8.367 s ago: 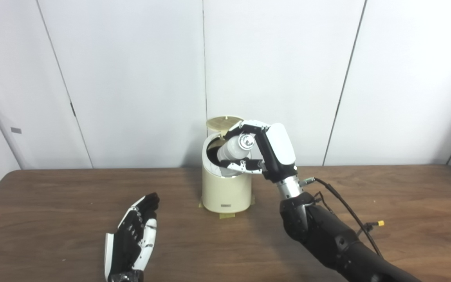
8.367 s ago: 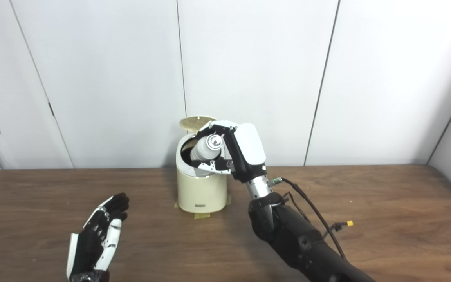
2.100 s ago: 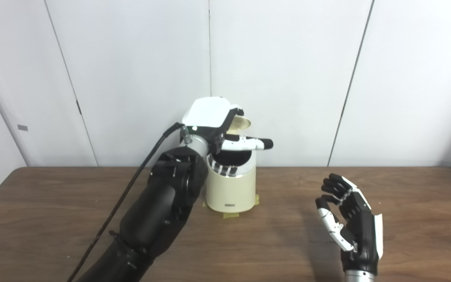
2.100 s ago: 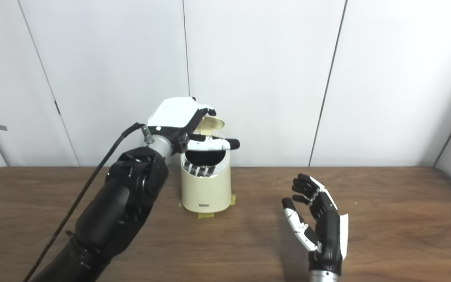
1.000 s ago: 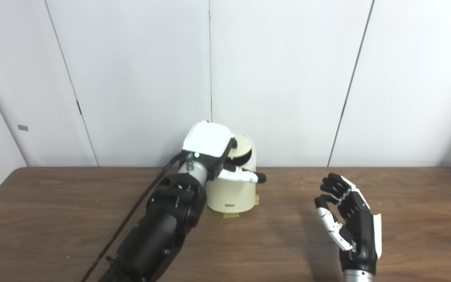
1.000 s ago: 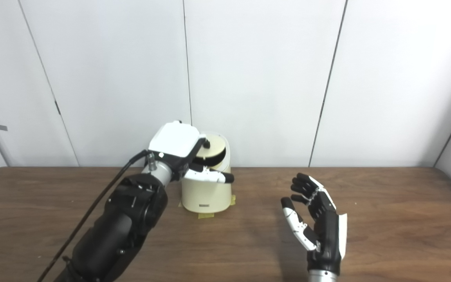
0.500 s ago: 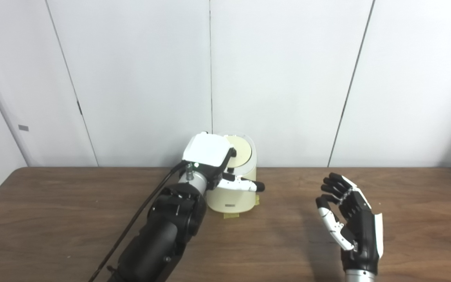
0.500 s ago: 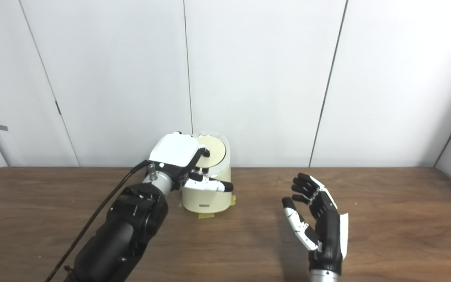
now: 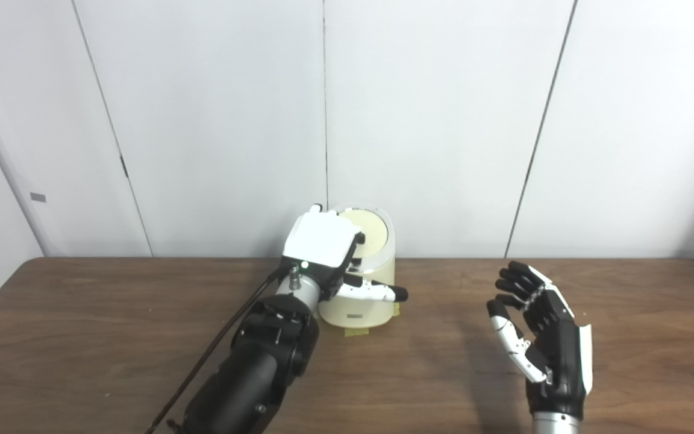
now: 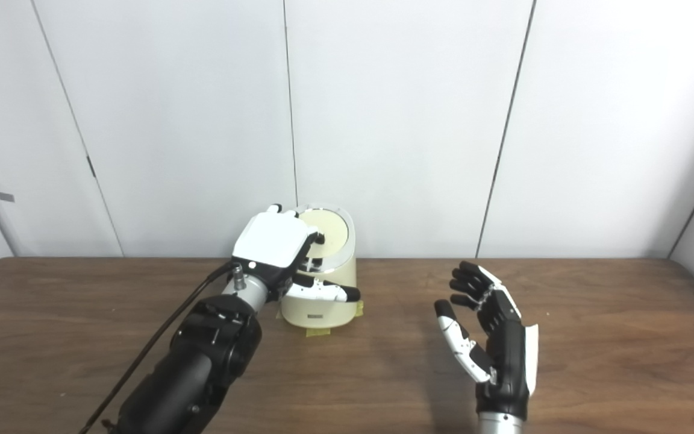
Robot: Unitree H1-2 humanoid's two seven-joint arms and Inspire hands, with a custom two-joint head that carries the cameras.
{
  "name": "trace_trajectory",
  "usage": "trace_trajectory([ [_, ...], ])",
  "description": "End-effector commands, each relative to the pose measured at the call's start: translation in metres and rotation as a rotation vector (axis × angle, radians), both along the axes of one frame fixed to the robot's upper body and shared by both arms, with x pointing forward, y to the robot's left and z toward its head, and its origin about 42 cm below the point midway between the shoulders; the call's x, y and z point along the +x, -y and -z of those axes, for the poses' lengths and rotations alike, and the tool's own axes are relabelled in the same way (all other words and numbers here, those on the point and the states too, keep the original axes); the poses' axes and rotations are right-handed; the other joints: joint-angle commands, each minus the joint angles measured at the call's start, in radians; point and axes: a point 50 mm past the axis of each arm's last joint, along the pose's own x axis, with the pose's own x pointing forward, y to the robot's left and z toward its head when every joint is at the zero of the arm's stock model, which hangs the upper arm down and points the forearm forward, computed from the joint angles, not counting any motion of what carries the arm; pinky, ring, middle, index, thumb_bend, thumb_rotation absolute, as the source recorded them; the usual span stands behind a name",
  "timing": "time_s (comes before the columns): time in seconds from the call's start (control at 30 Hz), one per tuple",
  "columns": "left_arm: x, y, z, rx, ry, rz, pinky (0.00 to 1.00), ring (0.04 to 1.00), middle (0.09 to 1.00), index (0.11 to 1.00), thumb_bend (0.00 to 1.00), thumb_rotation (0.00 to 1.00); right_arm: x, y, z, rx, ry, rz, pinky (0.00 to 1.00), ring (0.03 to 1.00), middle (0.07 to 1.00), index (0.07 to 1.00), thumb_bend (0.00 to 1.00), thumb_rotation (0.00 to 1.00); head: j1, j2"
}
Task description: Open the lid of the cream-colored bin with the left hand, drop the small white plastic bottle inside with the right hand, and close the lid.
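The cream-colored bin (image 9: 362, 304) stands at the back middle of the wooden table, its round lid (image 9: 368, 227) lying flat down on top. My left hand (image 9: 326, 250) rests over the lid's left part, fingers spread on it, thumb sticking out to the right across the bin's front. It holds nothing. My right hand (image 9: 543, 346) is upright above the table to the right of the bin, open, palm facing left, with nothing in it. The small white bottle is nowhere in sight.
Yellow tape (image 9: 356, 331) marks the bin's base on the table (image 9: 82, 337). A black cable (image 9: 214, 349) runs along my left arm. White wall panels stand close behind the bin.
The lid has gone from raised to flat on the bin under my left hand, which has come down with it. The right hand has moved away from the bin to the right, open.
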Motion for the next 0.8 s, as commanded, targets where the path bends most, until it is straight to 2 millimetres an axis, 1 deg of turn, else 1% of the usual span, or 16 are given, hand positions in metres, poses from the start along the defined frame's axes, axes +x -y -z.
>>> trace_trajectory([
  [0.0, 0.007, -0.009, 0.010, 0.011, -0.053, -0.022, 1.00, 0.927, 0.789, 0.776, 1.00, 1.00, 0.008, -0.004, -0.020, -0.001, 0.082, -0.012, 0.61, 0.687, 0.708, 0.711, 0.26, 0.28, 0.000, 0.000],
  [0.07, 0.007, -0.010, 0.006, -0.020, -0.030, -0.024, 1.00, 0.928, 0.798, 0.779, 1.00, 1.00, 0.008, -0.004, -0.020, -0.001, 0.081, -0.012, 0.61, 0.685, 0.707, 0.710, 0.26, 0.29, 0.000, 0.000],
  [0.1, 0.007, -0.010, 0.004, -0.051, -0.006, -0.026, 1.00, 0.921, 0.796, 0.781, 0.98, 1.00, 0.008, -0.005, -0.020, -0.002, 0.079, -0.013, 0.61, 0.687, 0.708, 0.712, 0.26, 0.29, 0.000, 0.000],
  [0.13, 0.006, -0.011, 0.001, -0.106, 0.033, -0.026, 1.00, 0.897, 0.774, 0.768, 0.93, 1.00, 0.007, -0.005, -0.021, -0.002, 0.078, -0.012, 0.61, 0.688, 0.708, 0.713, 0.25, 0.29, 0.000, 0.000],
  [0.2, 0.007, -0.012, -0.003, -0.195, 0.108, -0.032, 1.00, 0.856, 0.734, 0.734, 0.79, 1.00, 0.007, -0.005, -0.021, 0.000, 0.075, -0.012, 0.61, 0.689, 0.710, 0.714, 0.25, 0.29, -0.002, 0.000],
  [0.23, 0.007, -0.012, -0.006, -0.242, 0.159, -0.031, 1.00, 0.845, 0.727, 0.726, 0.75, 1.00, 0.007, -0.006, -0.021, 0.005, 0.076, -0.013, 0.61, 0.689, 0.710, 0.714, 0.25, 0.29, 0.001, 0.000],
  [0.27, 0.006, -0.012, -0.009, -0.279, 0.198, -0.026, 1.00, 0.842, 0.735, 0.730, 0.69, 1.00, 0.007, -0.006, -0.021, 0.007, 0.077, -0.013, 0.61, 0.689, 0.709, 0.712, 0.25, 0.29, 0.001, 0.000],
  [0.33, 0.006, -0.012, -0.013, -0.318, 0.243, -0.016, 1.00, 0.863, 0.776, 0.764, 0.63, 0.99, 0.007, -0.006, -0.020, 0.006, 0.078, -0.014, 0.61, 0.686, 0.707, 0.710, 0.25, 0.28, 0.002, -0.002],
  [0.4, 0.006, -0.011, -0.018, -0.335, 0.257, -0.003, 1.00, 0.954, 0.904, 0.878, 0.63, 0.99, 0.008, -0.006, -0.020, 0.003, 0.077, -0.014, 0.61, 0.686, 0.706, 0.711, 0.25, 0.29, 0.002, -0.002],
  [0.43, 0.006, -0.011, -0.019, -0.339, 0.254, 0.001, 1.00, 0.982, 0.961, 0.932, 0.63, 0.98, 0.008, -0.006, -0.020, 0.004, 0.074, -0.015, 0.61, 0.685, 0.704, 0.709, 0.25, 0.30, 0.002, -0.002],
  [0.47, 0.006, -0.012, -0.020, -0.337, 0.248, 0.002, 1.00, 0.991, 0.980, 0.960, 0.64, 0.98, 0.007, -0.006, -0.019, 0.007, 0.071, -0.015, 0.61, 0.687, 0.705, 0.709, 0.25, 0.30, 0.002, -0.002],
  [0.57, 0.008, -0.012, -0.021, -0.318, 0.217, -0.004, 1.00, 1.000, 0.998, 0.993, 0.67, 0.99, 0.007, -0.007, -0.019, 0.015, 0.065, -0.021, 0.62, 0.692, 0.708, 0.711, 0.26, 0.31, 0.001, -0.003],
  [0.67, 0.009, -0.013, -0.021, -0.312, 0.202, -0.005, 1.00, 1.000, 1.000, 1.000, 0.70, 1.00, 0.007, -0.008, -0.020, 0.021, 0.065, -0.026, 0.62, 0.692, 0.707, 0.709, 0.26, 0.31, 0.001, -0.004],
  [0.77, 0.007, -0.014, -0.022, -0.349, 0.205, 0.010, 1.00, 1.000, 1.000, 1.000, 0.70, 1.00, 0.006, -0.009, -0.020, 0.018, 0.061, -0.022, 0.61, 0.690, 0.706, 0.707, 0.26, 0.30, 0.001, -0.004],
])
